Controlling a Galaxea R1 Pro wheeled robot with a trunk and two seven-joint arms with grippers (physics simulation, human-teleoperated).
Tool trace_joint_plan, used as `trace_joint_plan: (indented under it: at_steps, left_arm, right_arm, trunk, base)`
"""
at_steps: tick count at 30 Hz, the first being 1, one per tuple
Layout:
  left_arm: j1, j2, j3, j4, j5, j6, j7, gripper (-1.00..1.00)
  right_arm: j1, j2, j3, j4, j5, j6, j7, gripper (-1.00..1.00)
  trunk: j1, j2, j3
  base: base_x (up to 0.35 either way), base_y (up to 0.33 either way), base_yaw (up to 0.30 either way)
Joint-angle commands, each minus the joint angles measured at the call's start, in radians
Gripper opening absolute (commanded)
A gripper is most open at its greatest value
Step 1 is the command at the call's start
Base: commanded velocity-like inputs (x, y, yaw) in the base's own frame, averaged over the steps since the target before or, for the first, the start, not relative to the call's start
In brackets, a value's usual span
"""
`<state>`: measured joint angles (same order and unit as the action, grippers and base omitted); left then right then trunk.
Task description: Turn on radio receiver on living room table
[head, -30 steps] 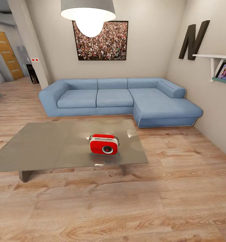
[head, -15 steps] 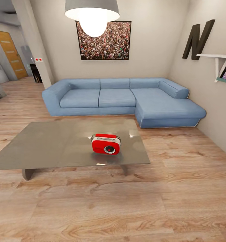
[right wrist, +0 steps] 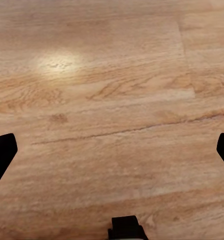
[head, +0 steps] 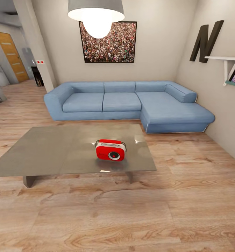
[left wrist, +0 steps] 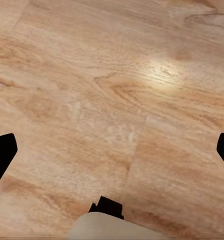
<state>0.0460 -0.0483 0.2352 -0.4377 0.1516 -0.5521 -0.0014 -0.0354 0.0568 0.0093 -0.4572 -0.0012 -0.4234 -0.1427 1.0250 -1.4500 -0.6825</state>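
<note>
Left gripper (left wrist: 112,150) and right gripper (right wrist: 112,150): fingers spread wide, holding nothing, both over bare wood floor (left wrist: 117,75). Radio receiver (head: 110,150) sits well ahead of them (upright, dial facing robot) on the table (head: 44,150), w/ blue sofa (head: 124,105) beyond.

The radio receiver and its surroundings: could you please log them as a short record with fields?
radio receiver: red, white sides, round dial facing the camera, upright on the table
table: low, glossy grey-brown top, radio near its right end
sofa: blue, L-shaped, beyond the table
wall: crowd photo, pendant lamp in front
left gripper: jaws wide apart, over plank floor
right gripper: jaws wide apart, over plank floor
contact with radio: none
</note>
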Motion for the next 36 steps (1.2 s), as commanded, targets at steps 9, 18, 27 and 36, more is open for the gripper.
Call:
trace_joint_plan:
  at_steps: [9, 18, 27, 36]
  left_arm:
    - [0.0, 0.0, 0.001, 0.005, -0.001, 0.001, 0.004, 1.0]
    - [0.0, 0.003, 0.003, 0.023, 0.0, 0.002, 0.003, 1.0]
    - [0.0, 0.0, 0.003, 0.023, 0.0, 0.003, 0.003, 1.0]
    - [0.0, -0.001, 0.003, 0.023, 0.001, 0.004, 0.003, 1.0]
  right_arm:
    - [-0.001, 0.0, 0.023, 0.001, 0.003, 0.0, 0.025, 1.0]
    - [0.0, 0.0, 0.072, 0.002, 0.0, -0.001, 0.024, 1.0]
    - [-0.001, 0.001, 0.071, -0.001, 0.003, 0.0, 0.024, 1.0]
    - [-0.001, 0.0, 0.071, -0.001, 0.002, 0.0, 0.023, 1.0]
  trunk:
    - [0.0, 0.0, 0.0]
    - [0.0, 0.0, 0.0]
    - [0.0, 0.0, 0.0]
    - [0.0, 0.0, 0.0]
  base:
    - [0.0, 0.0, 0.0]
    - [0.0, 0.0, 0.0]
    - [0.0, 0.0, 0.0]
    - [0.0, 0.0, 0.0]
